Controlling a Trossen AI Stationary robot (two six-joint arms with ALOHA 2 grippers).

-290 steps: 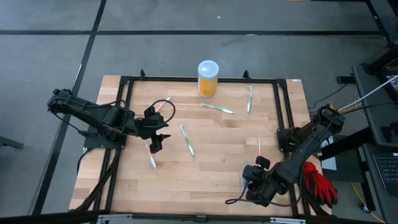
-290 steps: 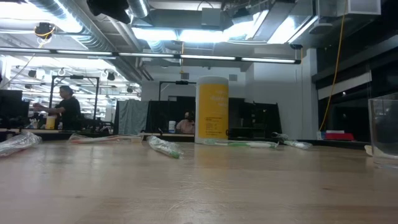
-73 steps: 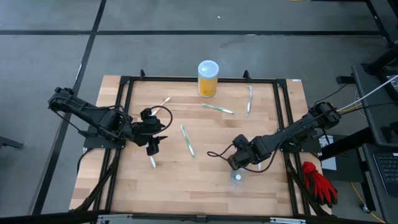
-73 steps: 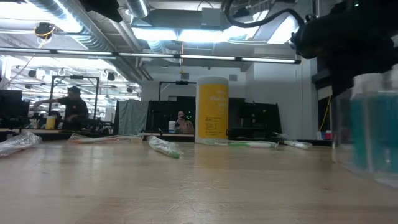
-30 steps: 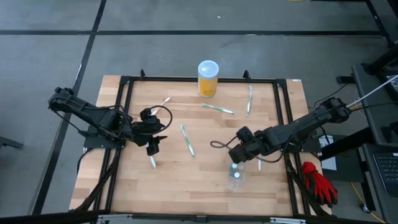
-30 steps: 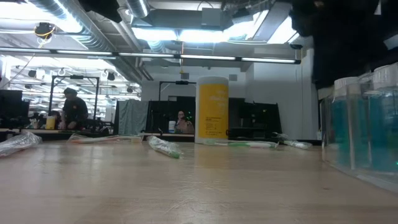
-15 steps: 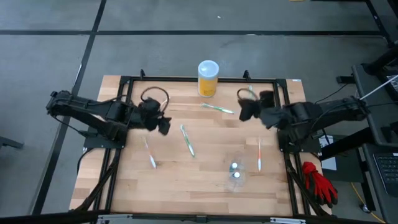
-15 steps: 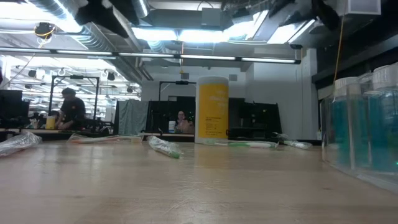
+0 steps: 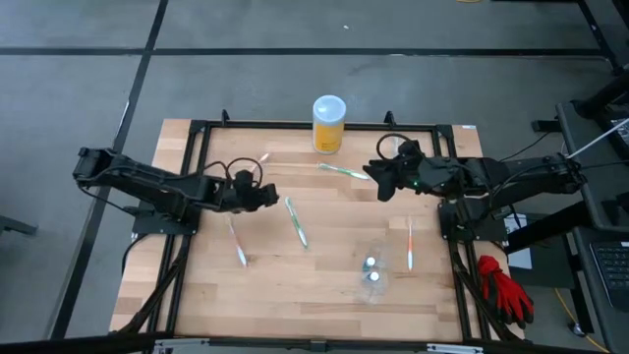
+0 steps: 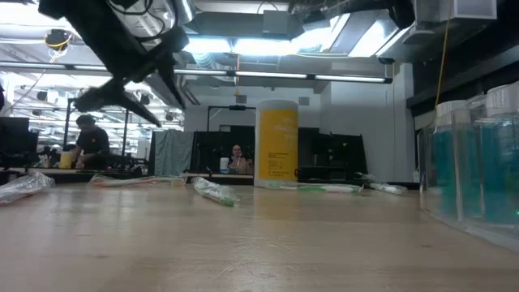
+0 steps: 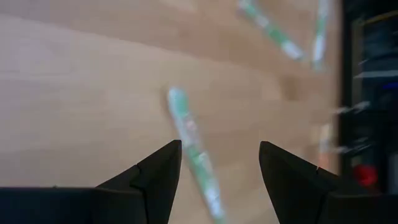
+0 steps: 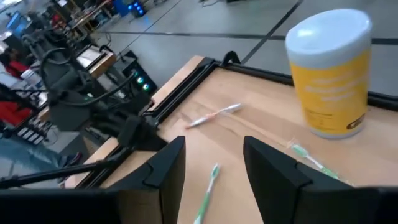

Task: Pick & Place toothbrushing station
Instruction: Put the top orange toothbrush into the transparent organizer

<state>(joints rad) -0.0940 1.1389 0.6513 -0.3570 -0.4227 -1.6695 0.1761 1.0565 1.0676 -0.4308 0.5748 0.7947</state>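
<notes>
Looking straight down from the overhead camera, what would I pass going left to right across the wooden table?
Left gripper → green toothbrush → yellow jar → clear cup holding two teal bottles → right gripper → pinkish toothbrush.

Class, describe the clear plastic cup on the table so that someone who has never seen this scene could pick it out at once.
Start at the wooden table, then go to its near right part, opposite the yellow jar at the far edge. The clear cup stands there, beside a pinkish toothbrush. Alone among flat-lying brushes, it stands upright, see-through, holding two teal bottles.
</notes>
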